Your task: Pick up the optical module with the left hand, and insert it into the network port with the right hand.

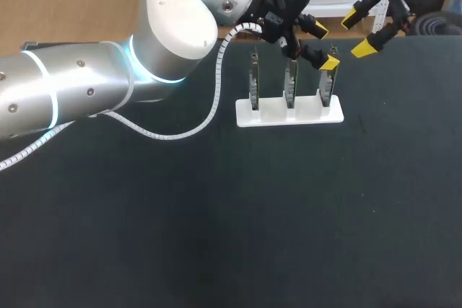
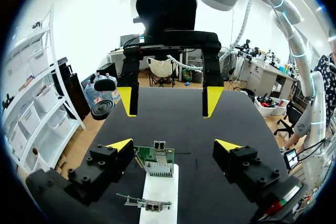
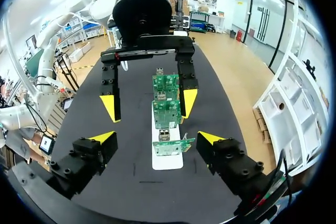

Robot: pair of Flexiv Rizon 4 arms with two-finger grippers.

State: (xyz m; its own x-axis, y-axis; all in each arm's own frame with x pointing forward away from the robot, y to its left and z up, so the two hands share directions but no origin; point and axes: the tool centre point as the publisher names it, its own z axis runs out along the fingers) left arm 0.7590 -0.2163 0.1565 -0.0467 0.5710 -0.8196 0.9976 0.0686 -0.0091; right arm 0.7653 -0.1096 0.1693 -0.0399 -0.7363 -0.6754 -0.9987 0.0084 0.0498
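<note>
Yellow tips mark both sets of fingers in the head view. The left arm (image 1: 86, 91) comes in from the left and reaches past the middle. Its left gripper (image 1: 323, 47) hangs over the right end of the white holder (image 1: 289, 115) with its fingers spread wide and gripping nothing. One tip is right at the top of the rightmost of three green circuit boards (image 1: 326, 86), which stand upright in a row in the holder. The right gripper (image 1: 358, 34) is at the far edge of the dark, matte worktop (image 1: 216, 236), just beyond the left one — its fingers are likewise apart and hold nothing.

From the left wrist, the left gripper (image 2: 174, 146) is wide open. A board carrying a metal network port (image 2: 159, 167) stands between its fingers, clear of both. The right gripper (image 2: 169, 100) faces it from ahead, over bare worktop.

From the right wrist, the right gripper (image 3: 157, 139) is open with the nearest board (image 3: 173, 146) between its fingers, touching neither. The holder (image 3: 167, 160) runs straight ahead — the left gripper (image 3: 149, 104) is over its far part, one finger close beside the middle board. I cannot tell which part is the optical module.
</note>
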